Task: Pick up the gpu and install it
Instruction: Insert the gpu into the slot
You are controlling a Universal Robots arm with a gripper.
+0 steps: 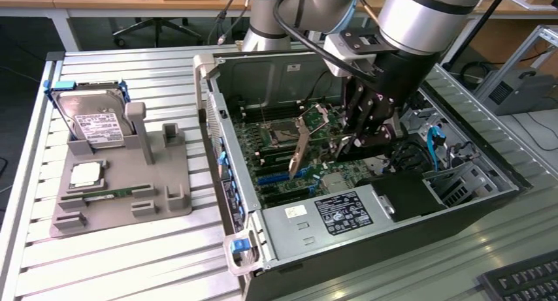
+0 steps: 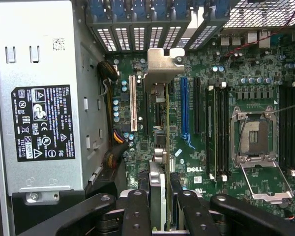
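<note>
The gripper point(image 1: 366, 139) reaches into the open computer case point(image 1: 488, 203) at the exterior view's centre, its fingers point(image 2: 137, 211) clamped on the graphics card point(image 1: 304, 147), which stands on edge above the green motherboard point(image 2: 206, 59), bracket point(image 2: 162, 64) toward the case's rear slots.

"DELL" is printed on the motherboard point(image 2: 196, 169).

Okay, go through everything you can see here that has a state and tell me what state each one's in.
gpu: upright on edge inside the case, held over the motherboard.
gripper: shut on the gpu.
computer case: side open, lying flat.
CPU socket: empty, latch frame open.
hard drive: leaning upright in the grey holder.
</note>
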